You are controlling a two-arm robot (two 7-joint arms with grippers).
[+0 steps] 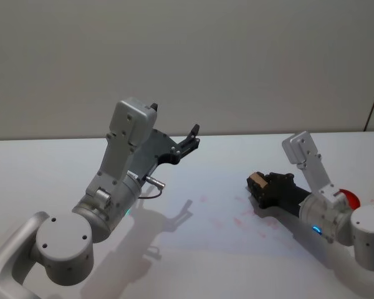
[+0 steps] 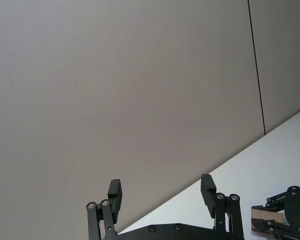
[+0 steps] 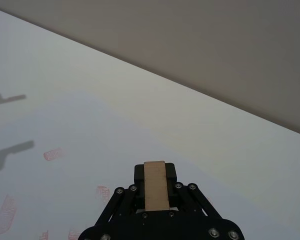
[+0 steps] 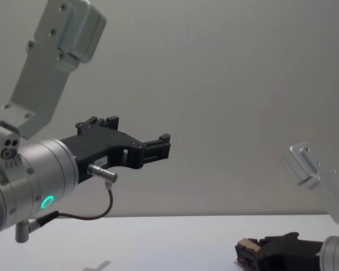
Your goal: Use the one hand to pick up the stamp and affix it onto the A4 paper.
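Note:
My right gripper [image 1: 259,187] lies low over the table, shut on the stamp [image 1: 257,180]. The stamp's tan wooden end sticks out between the fingertips, and its red part is hidden. The right wrist view has the tan block [image 3: 156,184] clamped between the black fingers, just above the A4 paper [image 3: 90,145]. The white paper [image 1: 206,232] bears several faint red imprints [image 1: 240,218]. From the chest view the stamp [image 4: 248,246] sits just above the table. My left gripper [image 1: 190,140] hangs raised in the air, open and holding nothing, away from the paper.
A red round object [image 1: 351,199] sits behind my right wrist, partly hidden. The white table [image 1: 37,168] runs back to a plain grey wall. The raised left arm [image 1: 128,168] casts shadows on the paper's left part.

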